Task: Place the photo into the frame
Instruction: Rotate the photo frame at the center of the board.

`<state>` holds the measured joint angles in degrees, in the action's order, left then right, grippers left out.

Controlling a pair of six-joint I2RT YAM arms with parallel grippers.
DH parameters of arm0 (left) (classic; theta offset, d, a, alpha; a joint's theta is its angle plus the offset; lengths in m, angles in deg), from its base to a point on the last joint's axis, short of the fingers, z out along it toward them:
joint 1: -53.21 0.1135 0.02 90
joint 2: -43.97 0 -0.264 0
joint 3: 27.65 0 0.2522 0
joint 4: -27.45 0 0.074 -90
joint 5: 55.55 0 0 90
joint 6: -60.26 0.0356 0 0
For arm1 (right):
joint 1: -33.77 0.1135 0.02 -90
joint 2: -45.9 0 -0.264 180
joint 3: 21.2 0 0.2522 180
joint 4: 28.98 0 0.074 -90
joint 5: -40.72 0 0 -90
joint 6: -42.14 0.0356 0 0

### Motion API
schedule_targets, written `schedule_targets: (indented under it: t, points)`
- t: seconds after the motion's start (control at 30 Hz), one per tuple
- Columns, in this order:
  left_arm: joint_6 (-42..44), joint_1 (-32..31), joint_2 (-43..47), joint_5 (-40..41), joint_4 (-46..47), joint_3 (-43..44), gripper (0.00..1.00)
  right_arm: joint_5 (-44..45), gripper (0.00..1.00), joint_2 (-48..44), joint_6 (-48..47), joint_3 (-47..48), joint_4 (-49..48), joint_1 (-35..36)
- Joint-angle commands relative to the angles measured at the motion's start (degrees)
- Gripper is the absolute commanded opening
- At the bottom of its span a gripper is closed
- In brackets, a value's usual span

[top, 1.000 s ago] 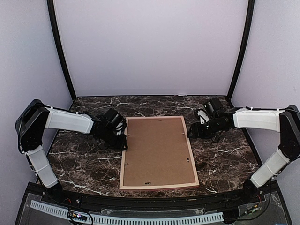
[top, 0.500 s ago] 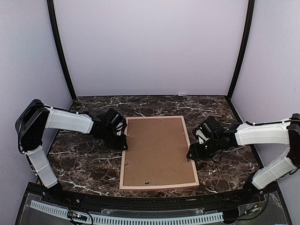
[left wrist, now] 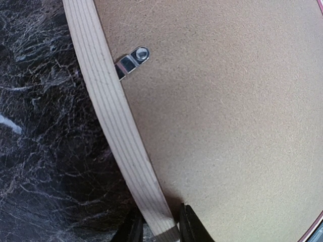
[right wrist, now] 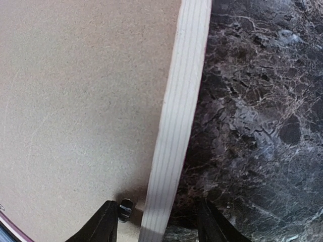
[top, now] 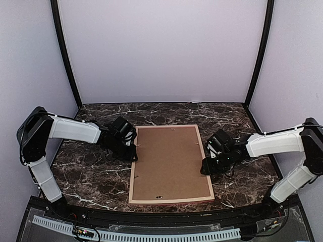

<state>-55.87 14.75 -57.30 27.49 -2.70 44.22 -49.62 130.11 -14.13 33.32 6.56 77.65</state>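
1. Two claws work at the frame (top: 171,200), which lies face down in the middle of the surface (top: 86,176). Its pale wood back faces up, and the brown backing board (top: 170,161) is seated inside it.
2. The left claw (top: 133,154) is at the frame's left rail, toward the far end. In the wrist view its fingers (left wrist: 191,229) sit tight on either side of the rail, pinching it.
3. The right claw (top: 206,169) is at the frame's right rail, about midway along. Its fingers (right wrist: 103,224) are spread wider than the rail and straddle it, one over the board and one over the surface, with no contact visible.
4. The photo is nowhere in view, and whether it lies under the board inside the frame cannot be told.
5. The step in hand looks like getting a hold on both sides of the frame. To do it well, lower the right claw squarely over the rail and close on the wood alone. Keep clear of the small metal tab (right wrist: 125,209) just inside the rail.
6. The rail is thin and the frame wide, so any lift should be level and matched on both sides. Mind the turn clip (left wrist: 132,59) inside the left rail.
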Motion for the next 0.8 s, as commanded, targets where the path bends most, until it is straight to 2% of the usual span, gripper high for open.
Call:
schedule_targets:
  t: [0.0, 0.2, 0.43, 0.77]
  points:
    - [1.29, -0.21, -2.62, -0.48, -1.79, 0.04, 0.25, 1.65, 0.54, 1.55, 0.87, 2.06, -1.42, 0.42]
    - [1.69, -0.19, -3.32, -0.61, -2.06, 0.65, 0.25, 2.00, 0.50, 3.00, 1.04, 3.23, -0.70, 0.41]
    - [1.87, -0.19, -3.66, -0.51, -2.30, 0.85, 0.25, 2.45, 0.38, 4.03, 0.62, 3.41, 0.92, 0.42]
    - [1.79, -0.21, -3.46, -0.10, -2.69, 0.57, 0.25, -3.46, 0.31, 5.11, -4.17, 3.19, 1.52, 0.08]
